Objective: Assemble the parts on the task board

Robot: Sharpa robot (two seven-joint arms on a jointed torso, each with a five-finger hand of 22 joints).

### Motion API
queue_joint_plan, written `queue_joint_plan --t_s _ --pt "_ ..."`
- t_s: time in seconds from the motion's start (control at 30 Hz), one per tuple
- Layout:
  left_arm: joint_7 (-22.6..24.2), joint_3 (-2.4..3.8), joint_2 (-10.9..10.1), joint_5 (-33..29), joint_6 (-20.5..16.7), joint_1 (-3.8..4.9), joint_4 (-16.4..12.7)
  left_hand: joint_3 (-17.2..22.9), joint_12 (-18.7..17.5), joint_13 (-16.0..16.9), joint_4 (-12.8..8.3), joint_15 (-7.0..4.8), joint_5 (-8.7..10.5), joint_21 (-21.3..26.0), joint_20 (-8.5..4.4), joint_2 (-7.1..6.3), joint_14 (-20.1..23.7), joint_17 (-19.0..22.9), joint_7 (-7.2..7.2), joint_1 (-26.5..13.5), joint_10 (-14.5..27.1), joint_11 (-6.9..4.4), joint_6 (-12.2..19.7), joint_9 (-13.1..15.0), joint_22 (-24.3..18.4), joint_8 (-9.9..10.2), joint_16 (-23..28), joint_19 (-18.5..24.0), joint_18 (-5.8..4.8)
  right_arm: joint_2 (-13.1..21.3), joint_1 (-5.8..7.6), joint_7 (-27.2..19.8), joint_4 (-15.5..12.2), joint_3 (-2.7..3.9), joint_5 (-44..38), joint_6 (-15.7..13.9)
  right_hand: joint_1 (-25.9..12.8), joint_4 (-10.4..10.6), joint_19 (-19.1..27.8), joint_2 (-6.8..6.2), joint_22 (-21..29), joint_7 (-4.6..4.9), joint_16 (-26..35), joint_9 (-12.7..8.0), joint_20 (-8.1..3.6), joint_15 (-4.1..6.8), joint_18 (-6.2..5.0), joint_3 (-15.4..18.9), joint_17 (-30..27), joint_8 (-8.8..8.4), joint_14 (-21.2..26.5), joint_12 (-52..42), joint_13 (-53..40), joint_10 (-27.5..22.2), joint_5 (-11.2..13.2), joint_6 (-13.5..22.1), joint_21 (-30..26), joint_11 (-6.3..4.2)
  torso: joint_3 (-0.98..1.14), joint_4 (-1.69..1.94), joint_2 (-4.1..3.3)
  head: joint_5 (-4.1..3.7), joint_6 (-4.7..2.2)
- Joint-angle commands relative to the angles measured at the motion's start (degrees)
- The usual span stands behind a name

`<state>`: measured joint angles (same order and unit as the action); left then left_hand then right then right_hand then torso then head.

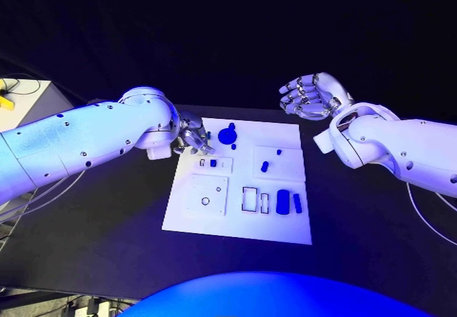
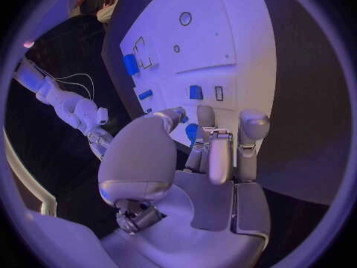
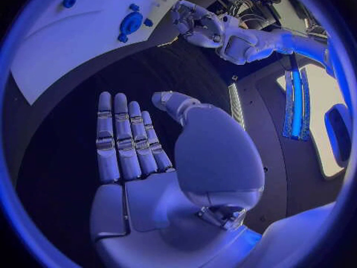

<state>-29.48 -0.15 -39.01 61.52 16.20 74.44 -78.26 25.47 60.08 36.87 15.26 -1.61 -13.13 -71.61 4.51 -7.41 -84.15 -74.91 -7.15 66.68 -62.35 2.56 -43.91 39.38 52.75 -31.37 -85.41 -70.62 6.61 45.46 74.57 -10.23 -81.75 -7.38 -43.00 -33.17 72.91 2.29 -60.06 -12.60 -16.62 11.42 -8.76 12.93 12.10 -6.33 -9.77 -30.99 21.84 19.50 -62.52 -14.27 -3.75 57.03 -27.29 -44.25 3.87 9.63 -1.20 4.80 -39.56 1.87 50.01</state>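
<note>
The white task board (image 1: 238,218) lies in the middle of the black table. A round blue part (image 1: 228,136) sits near its far edge, with small blue parts (image 1: 265,166) behind the middle and two long ones (image 1: 282,201) by the slots on the right. My left hand (image 1: 193,140) hovers at the board's far left corner, next to the round part, its fingers (image 2: 212,155) pointing down at the board (image 2: 223,30) and holding nothing. My right hand (image 1: 310,96) is raised beyond the far right corner, fingers (image 3: 119,143) stretched out, palm empty.
Bare black table surrounds the board (image 3: 82,36) on all sides. A pale surface with a yellow object (image 1: 8,99) stands off the table at the far left. Loose cables (image 1: 38,198) hang under my left arm.
</note>
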Motion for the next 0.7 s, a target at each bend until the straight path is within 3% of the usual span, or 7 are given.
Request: queue_joint_plan --t_s 0.03,0.13,0.5,0.7 --pt "1.36 -0.03 -0.1 -2.65 -5.39 -0.42 -0.38 0.25 -0.01 -0.09 0.58 0.53 0.08 0.36 0.6 -0.39 -2.86 -6.18 -0.31 0.34 0.2 0.21 0.49 -0.58 -0.09 0.69 0.22 -0.11 0.67 0.03 -0.08 -0.41 -0.13 0.01 -0.19 0.58 -0.71 -0.21 -0.02 0.22 0.26 2.62 0.3 -0.09 0.47 -0.42 -0.63 0.21 -0.12 0.22 -0.14 0.19 0.09 0.13 -0.3 0.48 -0.17 0.43 -0.03 -0.01 0.02 0.17 -0.01" --pt "1.46 -0.1 -0.03 -2.82 -6.32 -0.85 -0.31 -0.65 0.29 -0.22 1.42 0.75 0.46 0.35 0.83 -0.9 -2.81 -6.04 -0.49 -1.04 0.06 0.43 0.02 -1.34 -0.09 0.97 0.25 -0.13 0.68 0.05 -0.12 -0.45 -0.15 0.01 -0.19 0.53 -0.71 -0.21 -0.02 0.22 0.26 2.62 0.3 -0.09 0.47 -0.42 -0.63 0.21 -0.12 0.22 -0.14 0.19 0.09 0.13 -0.3 0.48 -0.17 0.43 -0.01 -0.03 0.02 0.3 -0.01" --pt "1.09 -0.48 0.85 0.46 -6.66 -2.39 0.4 -4.18 1.16 -0.09 1.5 0.66 0.54 0.27 0.84 -1.54 -2.83 -6.04 -0.17 -4.82 -0.45 0.25 -0.85 -2.59 0.02 0.97 0.15 -0.26 0.71 0.08 -0.2 -0.55 -0.16 0.01 -0.17 0.38 -0.71 -0.21 -0.02 0.22 0.26 2.62 0.3 -0.09 0.47 -0.42 -0.63 0.21 -0.12 0.22 -0.14 0.19 0.09 0.13 -0.3 0.48 -0.17 0.43 0.04 -0.1 -0.14 0.18 -0.01" --pt "0.82 -0.61 1.02 2.81 -5.49 -2.74 0.61 -6.64 2.56 1.16 1.59 0.34 2.1 0.25 0.55 -1.36 -2.82 -5.93 0.29 -6.9 -1.46 -0.12 -1.55 -2.9 0.07 0.09 0.15 -0.33 0.7 0.15 -0.21 -0.52 -0.19 0.01 -0.16 0.4 -0.71 -0.21 -0.02 0.22 0.26 2.62 0.3 -0.09 0.47 -0.42 -0.63 0.21 -0.12 0.22 -0.14 0.19 0.09 0.13 -0.3 0.48 -0.17 0.43 0.07 -0.03 -0.13 0.06 -0.01"
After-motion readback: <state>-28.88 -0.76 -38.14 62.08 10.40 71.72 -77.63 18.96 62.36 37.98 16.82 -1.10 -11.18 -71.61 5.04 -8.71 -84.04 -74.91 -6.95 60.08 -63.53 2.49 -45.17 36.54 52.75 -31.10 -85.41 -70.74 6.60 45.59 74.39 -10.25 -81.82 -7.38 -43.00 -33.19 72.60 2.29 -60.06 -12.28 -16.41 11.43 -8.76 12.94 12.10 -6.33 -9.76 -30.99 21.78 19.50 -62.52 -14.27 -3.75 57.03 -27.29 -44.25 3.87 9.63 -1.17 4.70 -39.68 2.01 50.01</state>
